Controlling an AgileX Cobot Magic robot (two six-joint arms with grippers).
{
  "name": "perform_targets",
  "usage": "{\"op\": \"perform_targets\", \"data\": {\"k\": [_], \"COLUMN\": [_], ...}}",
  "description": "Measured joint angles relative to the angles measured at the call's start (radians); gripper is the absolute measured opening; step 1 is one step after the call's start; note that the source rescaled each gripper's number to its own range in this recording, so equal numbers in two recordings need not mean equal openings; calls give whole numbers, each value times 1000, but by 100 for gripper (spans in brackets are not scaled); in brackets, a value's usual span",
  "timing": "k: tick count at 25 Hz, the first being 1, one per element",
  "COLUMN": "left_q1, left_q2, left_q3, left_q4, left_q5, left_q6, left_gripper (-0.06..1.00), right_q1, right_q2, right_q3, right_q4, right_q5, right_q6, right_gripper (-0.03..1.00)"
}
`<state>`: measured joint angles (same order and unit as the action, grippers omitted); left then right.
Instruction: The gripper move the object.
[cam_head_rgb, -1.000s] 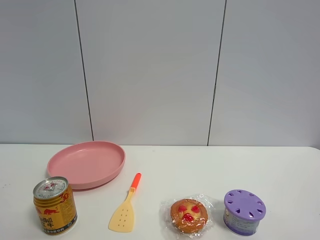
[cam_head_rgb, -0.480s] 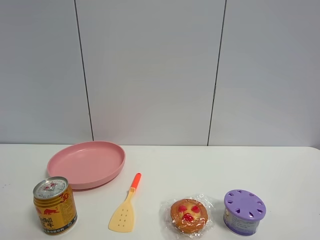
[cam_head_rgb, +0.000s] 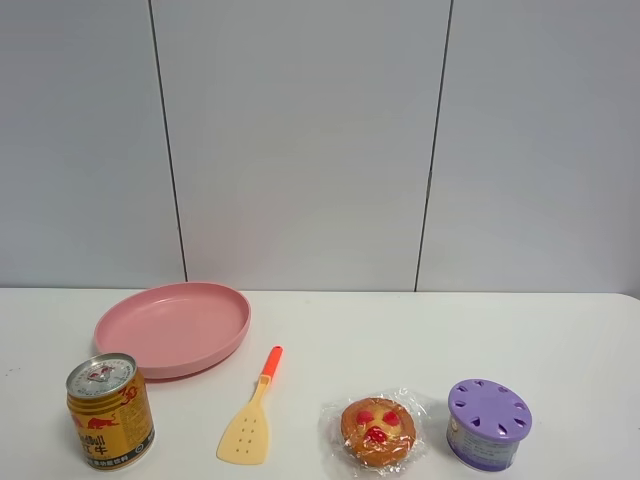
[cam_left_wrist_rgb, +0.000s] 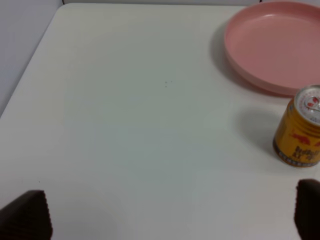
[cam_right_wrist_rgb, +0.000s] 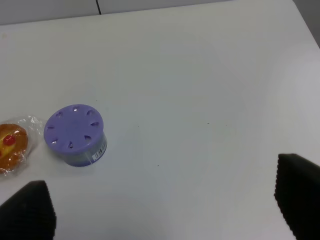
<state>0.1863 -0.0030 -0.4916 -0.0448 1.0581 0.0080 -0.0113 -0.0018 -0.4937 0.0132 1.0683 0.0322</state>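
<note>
The object is a squat canister with a lavender slotted lid, standing at the front right of the white table; it also shows in the right wrist view. No arm shows in the exterior high view. My right gripper is open and empty, its two dark fingertips spread wide, high above the table and apart from the canister. My left gripper is open and empty too, with dark fingertips wide apart above bare table beside the gold can.
A pink plate lies at the back left, with the gold drink can in front of it. A yellow spatula with an orange handle lies mid-table. A wrapped pastry with red spots sits just left of the canister.
</note>
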Motion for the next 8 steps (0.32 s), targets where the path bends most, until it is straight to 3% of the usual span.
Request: {"op": "perform_targets", "data": {"k": [8], "left_q1": [0], "left_q2": [0], "left_q3": [0], "left_q4": [0], "left_q5": [0], "left_q6": [0], "left_gripper": [100], "right_q1": [0], "right_q2": [0], "right_q3": [0], "right_q4": [0], "right_q5": [0], "right_q6": [0], "right_gripper": [100]}}
